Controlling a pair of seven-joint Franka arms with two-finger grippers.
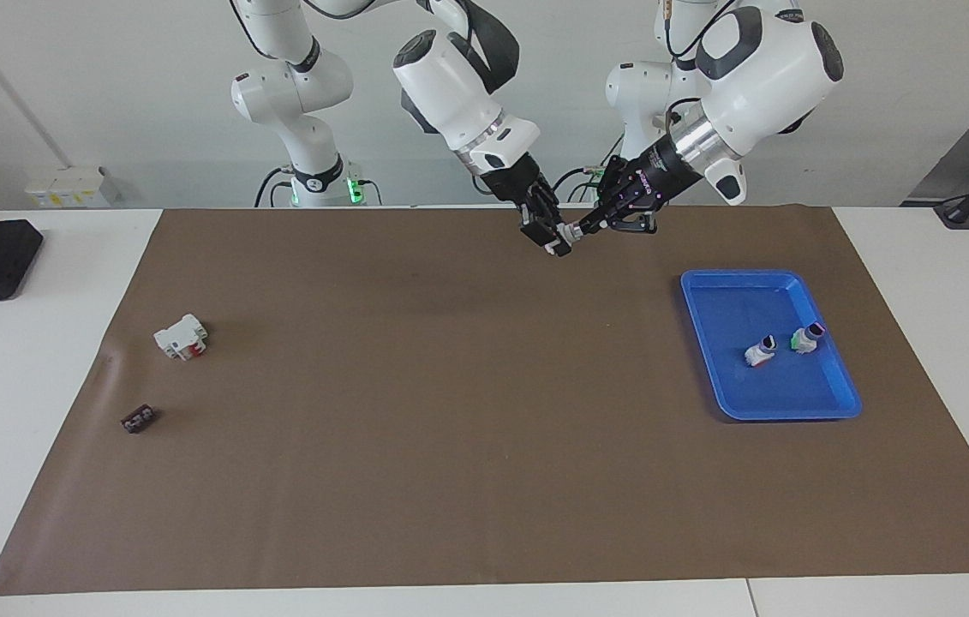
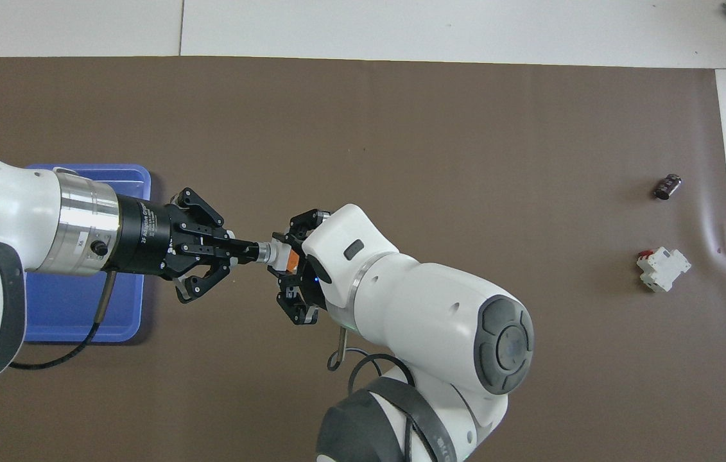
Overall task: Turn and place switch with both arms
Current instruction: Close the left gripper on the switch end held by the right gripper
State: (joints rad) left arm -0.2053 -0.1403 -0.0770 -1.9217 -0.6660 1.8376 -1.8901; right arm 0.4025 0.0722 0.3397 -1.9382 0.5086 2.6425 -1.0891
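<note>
Both arms mid-air over the table: right gripper (image 2: 290,273) clamped on the switch (image 2: 278,255) body, left gripper (image 2: 248,251) pinched onto its knob, so turning looks underway or imminent, placement in the blue tray (image 1: 827,403) still pending.

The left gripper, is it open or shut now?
Shut: the left gripper has its fingertips pinched on the switch's knob.
</note>
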